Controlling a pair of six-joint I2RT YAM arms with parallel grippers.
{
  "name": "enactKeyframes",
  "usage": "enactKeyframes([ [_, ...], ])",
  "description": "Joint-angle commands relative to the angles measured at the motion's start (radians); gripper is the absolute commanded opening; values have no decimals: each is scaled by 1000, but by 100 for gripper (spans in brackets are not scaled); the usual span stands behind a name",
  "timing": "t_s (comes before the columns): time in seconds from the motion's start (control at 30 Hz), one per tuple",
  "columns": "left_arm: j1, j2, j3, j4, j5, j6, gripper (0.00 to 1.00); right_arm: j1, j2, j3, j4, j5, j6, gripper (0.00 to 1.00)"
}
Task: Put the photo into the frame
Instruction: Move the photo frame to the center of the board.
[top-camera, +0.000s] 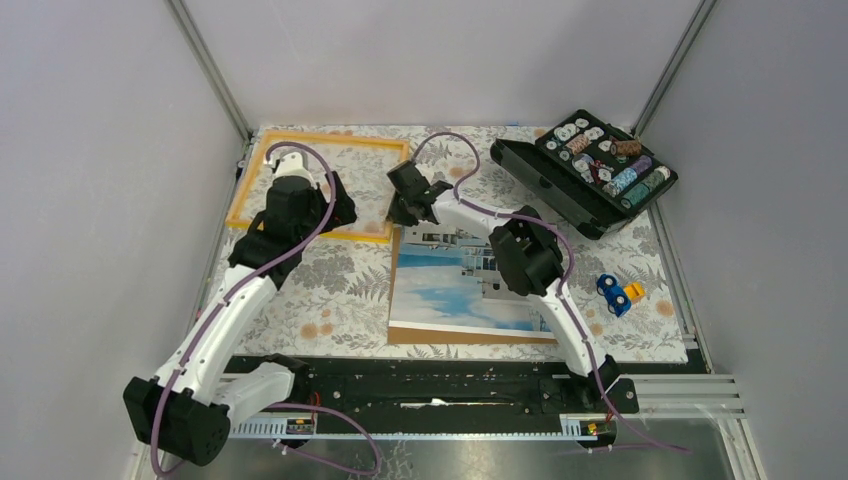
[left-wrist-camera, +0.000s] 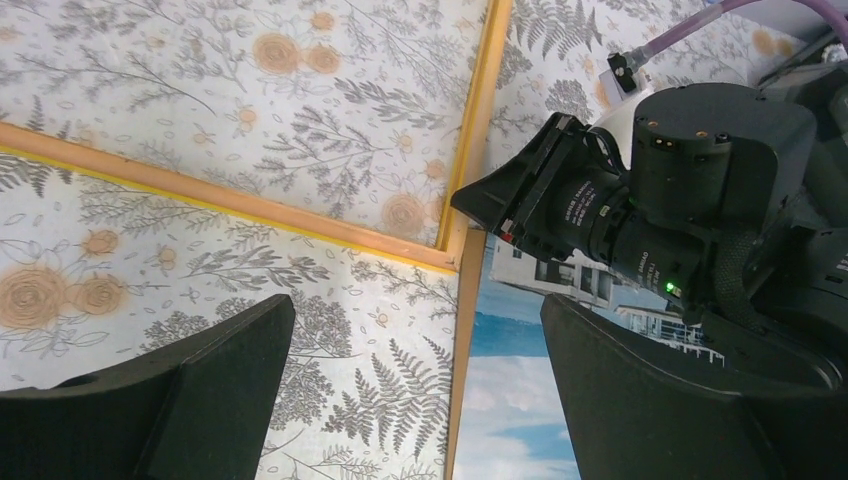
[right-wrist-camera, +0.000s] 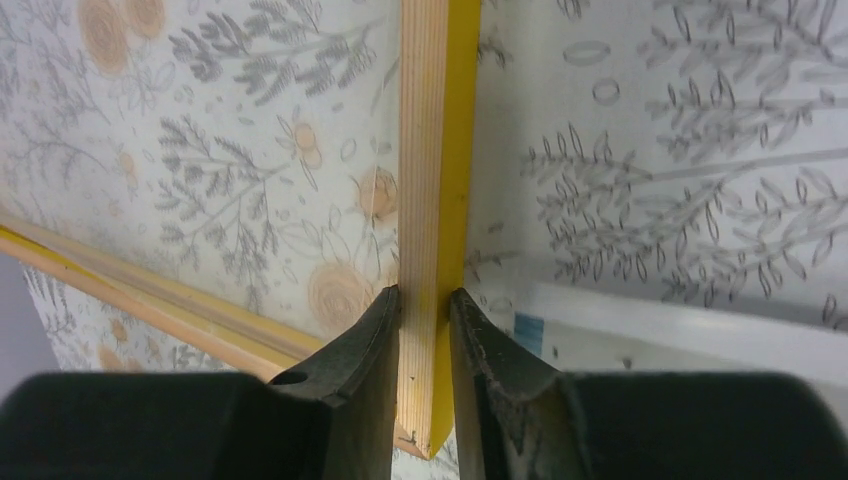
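The frame (top-camera: 330, 137), thin and orange-yellow, lies flat on the fern-print cloth at the back left. The photo (top-camera: 450, 290), sky and white building on brown backing, lies picture-up in the middle, its far left corner next to the frame's near right corner. My right gripper (top-camera: 400, 210) is at that corner. In the right wrist view it (right-wrist-camera: 425, 295) is shut on the frame's bar (right-wrist-camera: 425, 150), one finger on each side. My left gripper (left-wrist-camera: 415, 305) hangs open over the frame's near side, left of its near right corner.
A black case (top-camera: 590, 170) of small round parts stands open at the back right. A blue and yellow toy (top-camera: 618, 293) lies right of the photo. Grey walls close in both sides and the back. A black rail (top-camera: 420, 385) runs along the near edge.
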Motion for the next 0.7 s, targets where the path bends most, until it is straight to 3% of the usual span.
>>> enactKeyframes([
  [0.0, 2, 34, 1, 42, 71, -30, 99, 16, -80, -144, -84, -84, 51, 18],
  [0.17, 5, 79, -2, -21, 84, -61, 99, 20, -181, -343, 55, -92, 138, 23],
  [0.27, 14, 83, -13, -33, 84, -54, 99, 21, -208, -405, 144, -182, 121, 31],
  [0.37, 90, 87, 17, -74, 73, -19, 99, 20, -256, -447, 246, -261, 14, 54],
  [0.5, 262, 106, 67, -90, 169, -9, 99, 19, -366, -493, 272, -279, -133, 83],
  [0.67, 416, 174, 84, -70, 203, -89, 99, 19, -550, -609, 256, -332, -262, 94],
])
